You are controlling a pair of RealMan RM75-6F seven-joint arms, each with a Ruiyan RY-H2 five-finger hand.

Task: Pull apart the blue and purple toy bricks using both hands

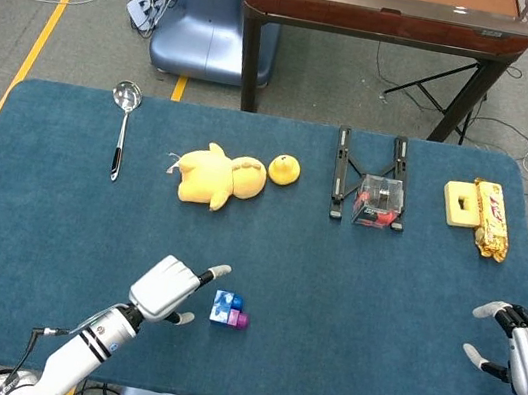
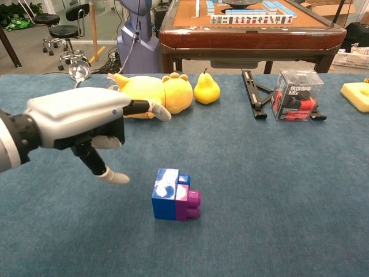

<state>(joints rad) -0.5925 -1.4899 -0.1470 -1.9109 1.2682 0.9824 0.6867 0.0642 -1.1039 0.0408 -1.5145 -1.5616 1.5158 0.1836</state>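
Note:
The joined blue and purple toy bricks (image 1: 230,310) (image 2: 174,195) lie on the blue table near its front edge, blue part on the left, purple on the right. My left hand (image 1: 171,288) (image 2: 86,126) hovers just left of the bricks with fingers spread and nothing in it. Its fingertips (image 2: 118,178) are a short way from the blue brick, not touching. My right hand (image 1: 524,358) stays at the table's right front corner, open and far from the bricks; the chest view does not show it.
A yellow plush toy (image 1: 217,176) and a yellow pear (image 1: 284,169) lie behind the bricks. A ladle (image 1: 121,123) sits far left. A black stand (image 1: 369,174) with a clear box (image 1: 379,202), a yellow block (image 1: 463,203) and a snack bar (image 1: 490,219) occupy the back right.

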